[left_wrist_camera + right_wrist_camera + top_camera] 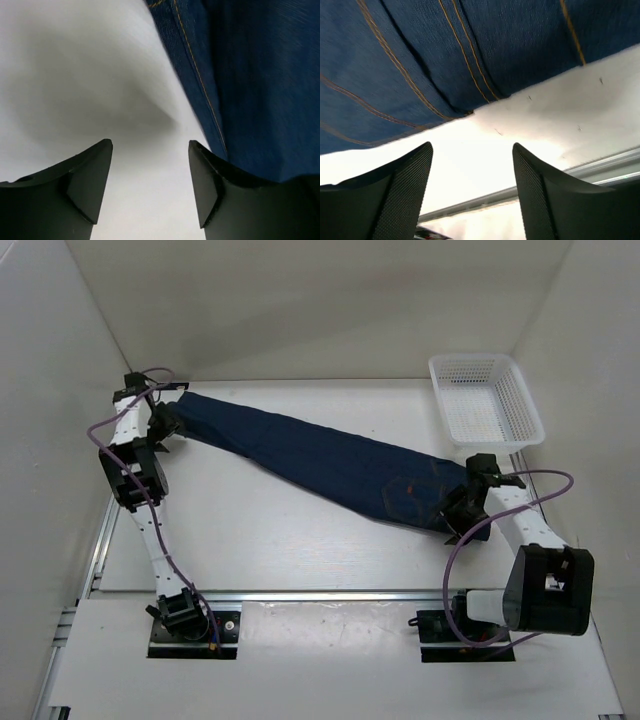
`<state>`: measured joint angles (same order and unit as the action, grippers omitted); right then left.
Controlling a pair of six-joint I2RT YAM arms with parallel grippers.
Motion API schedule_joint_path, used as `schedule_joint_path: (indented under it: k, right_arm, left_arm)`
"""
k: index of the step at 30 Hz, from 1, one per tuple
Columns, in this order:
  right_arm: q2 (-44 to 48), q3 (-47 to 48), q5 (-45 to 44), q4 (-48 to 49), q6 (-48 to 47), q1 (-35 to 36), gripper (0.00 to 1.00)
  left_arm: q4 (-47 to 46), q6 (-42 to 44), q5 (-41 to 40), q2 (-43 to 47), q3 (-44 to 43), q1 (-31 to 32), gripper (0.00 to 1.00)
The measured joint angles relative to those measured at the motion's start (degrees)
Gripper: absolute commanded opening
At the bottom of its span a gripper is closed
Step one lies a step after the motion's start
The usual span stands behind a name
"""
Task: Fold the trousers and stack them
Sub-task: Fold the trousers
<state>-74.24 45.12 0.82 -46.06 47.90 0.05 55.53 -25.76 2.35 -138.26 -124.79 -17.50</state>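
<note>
The trousers are dark navy jeans, folded lengthwise into one long strip lying diagonally from the far left to the near right of the table. My left gripper is open at the leg-end; in the left wrist view only white table lies between its fingers, and the denim with orange stitching is beside the right finger. My right gripper is open at the waist end; in the right wrist view it is empty, with the denim edge just beyond the fingertips.
A white plastic basket stands at the far right of the white table. White walls enclose the left, back and right sides. A metal rail runs along the table's near edge.
</note>
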Motion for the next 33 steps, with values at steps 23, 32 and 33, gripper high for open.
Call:
schedule_joint_path:
  k: [23, 32, 33]
  right_arm:
    - [-13.6, 1.4, 4.2, 8.7, -0.1, -10.1, 0.71]
    - [-12.0, -0.5, 8.4, 10.9, -0.2, -16.6, 0.79]
    - [-11.8, -0.8, 9.1, 11.2, -0.2, -17.3, 0.8]
  left_arm:
    - [-0.5, -7.6, 6.1, -15.2, -19.6, 2.7, 0.14]
    - [-2.3, -8.2, 7.8, -14.6, -17.7, 2.6, 0.1]
    - [-2.9, -8.2, 7.6, -13.9, -16.5, 2.7, 0.1]
